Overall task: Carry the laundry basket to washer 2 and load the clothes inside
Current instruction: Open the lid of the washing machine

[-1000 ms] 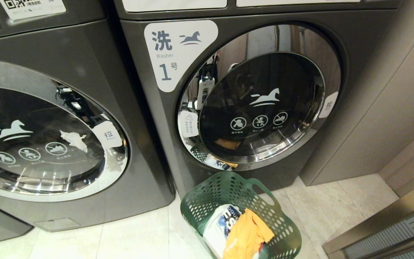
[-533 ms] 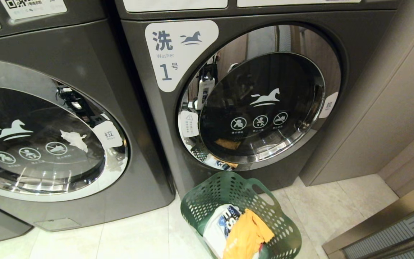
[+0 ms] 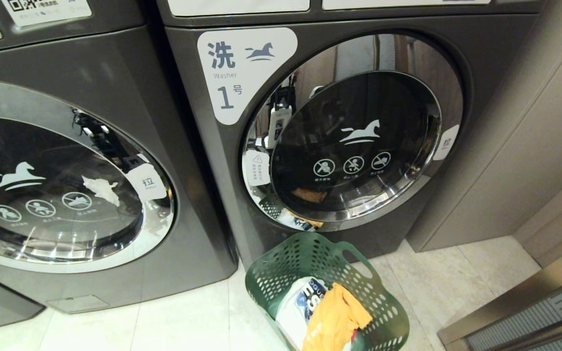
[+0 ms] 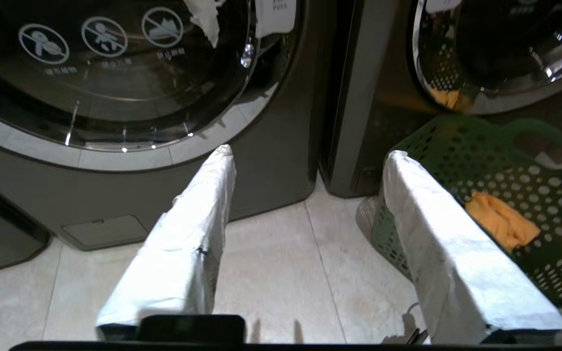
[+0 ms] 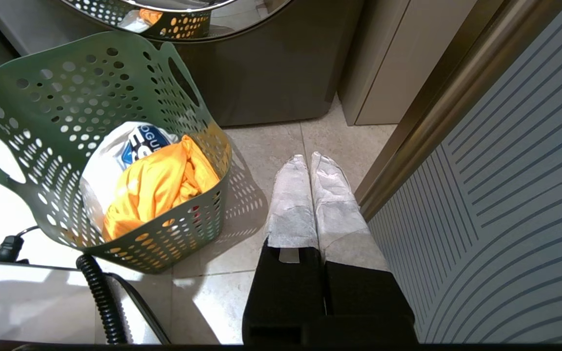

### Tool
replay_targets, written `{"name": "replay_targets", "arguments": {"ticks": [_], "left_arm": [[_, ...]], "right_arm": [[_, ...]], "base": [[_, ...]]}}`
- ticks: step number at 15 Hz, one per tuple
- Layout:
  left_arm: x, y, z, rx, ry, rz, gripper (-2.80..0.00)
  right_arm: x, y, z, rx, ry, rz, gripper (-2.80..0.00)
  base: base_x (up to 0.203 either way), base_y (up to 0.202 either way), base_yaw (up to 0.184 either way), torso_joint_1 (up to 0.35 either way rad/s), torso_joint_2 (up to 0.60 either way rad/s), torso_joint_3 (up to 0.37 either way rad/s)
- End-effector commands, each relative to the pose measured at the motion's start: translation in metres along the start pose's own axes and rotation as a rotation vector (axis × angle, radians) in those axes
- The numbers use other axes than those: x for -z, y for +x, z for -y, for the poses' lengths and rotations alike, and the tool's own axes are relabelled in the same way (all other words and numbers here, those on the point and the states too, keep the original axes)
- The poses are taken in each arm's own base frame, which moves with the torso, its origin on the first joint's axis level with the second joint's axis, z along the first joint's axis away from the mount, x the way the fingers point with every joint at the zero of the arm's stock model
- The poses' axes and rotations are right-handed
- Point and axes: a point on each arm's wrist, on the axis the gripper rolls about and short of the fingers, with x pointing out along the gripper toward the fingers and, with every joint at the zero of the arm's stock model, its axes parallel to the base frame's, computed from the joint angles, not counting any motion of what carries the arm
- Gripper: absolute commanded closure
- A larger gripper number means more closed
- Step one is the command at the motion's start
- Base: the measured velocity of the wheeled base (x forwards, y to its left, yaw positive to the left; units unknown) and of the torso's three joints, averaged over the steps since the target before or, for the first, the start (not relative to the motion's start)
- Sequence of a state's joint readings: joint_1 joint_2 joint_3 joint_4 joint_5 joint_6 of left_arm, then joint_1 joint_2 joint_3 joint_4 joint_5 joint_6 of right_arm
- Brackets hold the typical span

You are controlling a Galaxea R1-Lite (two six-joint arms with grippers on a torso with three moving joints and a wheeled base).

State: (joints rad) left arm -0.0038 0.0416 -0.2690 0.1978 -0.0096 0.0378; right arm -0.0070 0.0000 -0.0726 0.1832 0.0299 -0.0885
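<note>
Although the laundry basket (image 3: 327,292) already stands on the floor tiles, it sits right in front of the washer labelled 1 (image 3: 339,136), and the clothes (image 3: 332,317), an orange garment over a white printed one, are still piled inside it. The neighbouring grey washer (image 3: 66,170) to the left shows no readable numeral, so whether it is washer 2 cannot be told. Both round doors look closed. The left gripper (image 4: 305,161) hangs low with its jaws spread wide and empty, just beside the basket; the right gripper (image 5: 309,163) is pressed closed on nothing over the tiles. Judging by this, opening a door and loading all remain.
</note>
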Motion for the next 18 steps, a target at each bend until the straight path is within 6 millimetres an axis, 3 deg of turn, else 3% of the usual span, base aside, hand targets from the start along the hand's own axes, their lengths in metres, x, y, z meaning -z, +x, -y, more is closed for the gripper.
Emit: {"name": "replay_targets", "arguments": {"ticks": [1,3,5,10,13,18], "left_arm": [[-0.029,0.008,-0.001,0.003,-0.011,-0.031,-2.8],[-0.054,0.042,-0.002,0.006,-0.071,-0.177,-2.8],[-0.058,0.089,-0.003,-0.001,-0.177,-0.33,-2.8],[-0.023,0.201,-0.005,0.058,-0.424,-0.406,-2.8],[0.0,0.234,-0.02,0.143,-0.486,-0.345,-2.8],[0.031,0.279,-0.035,0.275,-0.366,-0.249,-2.8]], "right_arm": [[0.0,0.0,0.0,-0.001,0.0,-0.001,0.0],[0.0,0.0,0.0,-0.001,0.0,-0.003,0.0],[0.0,0.0,0.0,-0.001,0.0,-0.002,0.0],[0.0,0.0,0.0,0.0,0.0,-0.001,0.0],[0.0,0.0,0.0,-0.001,0.0,-0.003,0.0],[0.0,0.0,0.0,-0.002,-0.001,-0.001,0.0]], "base": [[0.0,0.0,0.0,0.0,0.0,0.0],[0.0,0.0,0.0,0.0,0.0,0.0],[0.0,0.0,0.0,0.0,0.0,0.0],[0.0,0.0,0.0,0.0,0.0,0.0],[0.0,0.0,0.0,0.0,0.0,0.0],[0.0,0.0,0.0,0.0,0.0,0.0]]}}
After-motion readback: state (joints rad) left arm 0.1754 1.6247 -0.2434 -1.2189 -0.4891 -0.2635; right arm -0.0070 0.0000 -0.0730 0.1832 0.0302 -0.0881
